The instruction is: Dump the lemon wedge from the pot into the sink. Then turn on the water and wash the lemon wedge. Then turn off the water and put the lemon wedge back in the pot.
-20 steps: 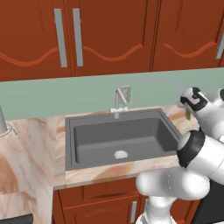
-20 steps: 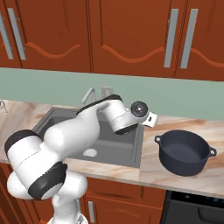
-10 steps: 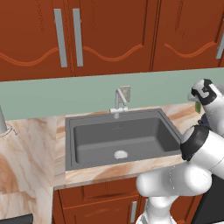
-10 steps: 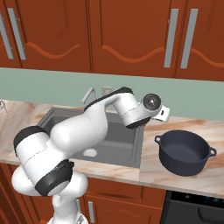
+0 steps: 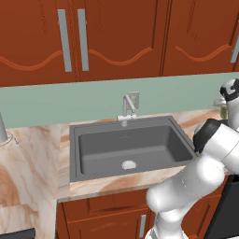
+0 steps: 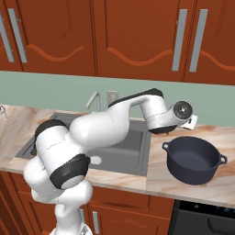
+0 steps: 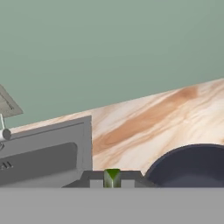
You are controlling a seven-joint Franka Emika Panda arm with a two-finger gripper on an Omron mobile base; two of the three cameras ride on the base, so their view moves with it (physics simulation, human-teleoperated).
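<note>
Fingers (image 7: 97, 180) pinched nearly closed on the lemon wedge (image 7: 112, 178)

In the hand view the pot (image 7: 192, 168) is cut off by the right edge and by the bottom band, so just part of its dark rim and hollow shows; the lemon wedge (image 7: 112, 178) is a small green sliver, its lower part hidden between the gripper (image 7: 112, 183) tips; the sink (image 7: 43, 153) runs off the left edge; in the left base view the gripper (image 5: 224, 112) is cut by the right edge, and the green speck there is too small to tell.
</note>
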